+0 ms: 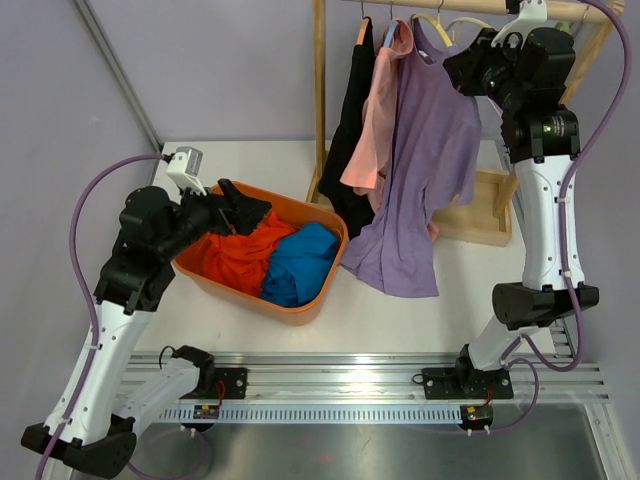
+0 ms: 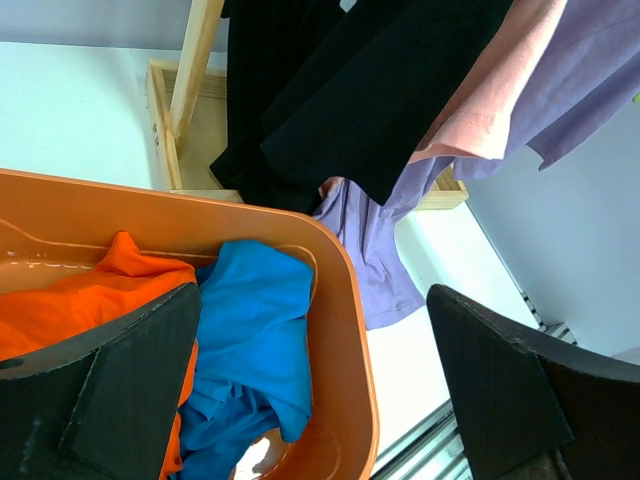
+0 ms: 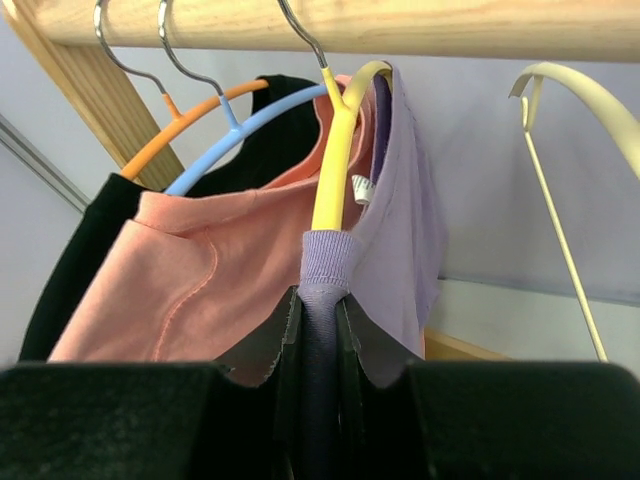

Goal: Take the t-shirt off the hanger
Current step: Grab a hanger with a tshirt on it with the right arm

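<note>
A purple t-shirt (image 1: 425, 160) hangs on a yellow hanger (image 3: 338, 165) from the wooden rail (image 3: 330, 25), its lower part draped onto the table. My right gripper (image 3: 320, 305) is shut on the purple shirt's shoulder (image 3: 325, 262) where it covers the yellow hanger's arm; it shows up at the rail in the top view (image 1: 470, 60). My left gripper (image 1: 250, 212) is open and empty above the orange bin (image 1: 318, 290); in the left wrist view its fingers (image 2: 130, 380) frame the bin's rim (image 2: 350, 350).
A pink shirt (image 1: 375, 120) on a blue hanger (image 3: 250, 125) and a black garment (image 1: 350, 140) on an orange hanger (image 3: 175, 135) hang left of the purple one. An empty cream hanger (image 3: 570, 90) hangs right. The bin holds orange (image 1: 235, 255) and blue (image 1: 300, 262) clothes. The rack's wooden base (image 1: 480, 210) sits behind.
</note>
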You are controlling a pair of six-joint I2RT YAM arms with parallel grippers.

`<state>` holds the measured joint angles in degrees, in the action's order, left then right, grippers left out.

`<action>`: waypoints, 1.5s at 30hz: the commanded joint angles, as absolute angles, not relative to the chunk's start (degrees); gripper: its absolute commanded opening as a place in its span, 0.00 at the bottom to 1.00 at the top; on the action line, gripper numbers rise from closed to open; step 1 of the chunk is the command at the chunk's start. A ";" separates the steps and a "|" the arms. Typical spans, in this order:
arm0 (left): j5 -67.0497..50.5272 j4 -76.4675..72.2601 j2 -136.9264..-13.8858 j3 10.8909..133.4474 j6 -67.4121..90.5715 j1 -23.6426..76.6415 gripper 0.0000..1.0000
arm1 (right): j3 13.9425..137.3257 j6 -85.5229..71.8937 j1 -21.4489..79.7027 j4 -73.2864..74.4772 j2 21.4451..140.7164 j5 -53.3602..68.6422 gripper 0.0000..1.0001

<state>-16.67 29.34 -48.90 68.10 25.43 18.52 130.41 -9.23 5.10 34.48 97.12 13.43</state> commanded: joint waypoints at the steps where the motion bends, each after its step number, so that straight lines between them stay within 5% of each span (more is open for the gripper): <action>1: -18.81 25.32 -49.04 68.38 24.70 18.28 0.99 | 131.84 -9.58 4.48 20.92 92.29 15.20 0.00; 21: -23.11 19.60 -49.92 67.33 15.74 18.37 0.99 | 117.96 -3.17 1.94 30.23 78.06 21.70 0.00; 32: -28.22 16.35 -54.31 66.53 0.46 32.24 0.99 | 93.18 15.79 0.44 54.39 57.24 31.01 0.00; 45: -37.35 10.28 -64.23 69.07 -18.54 39.90 0.99 | 89.82 34.17 0.44 77.95 49.48 51.84 0.00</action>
<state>-32.53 15.22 -60.66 65.58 -13.21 39.07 87.94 27.38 0.45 75.02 50.17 41.41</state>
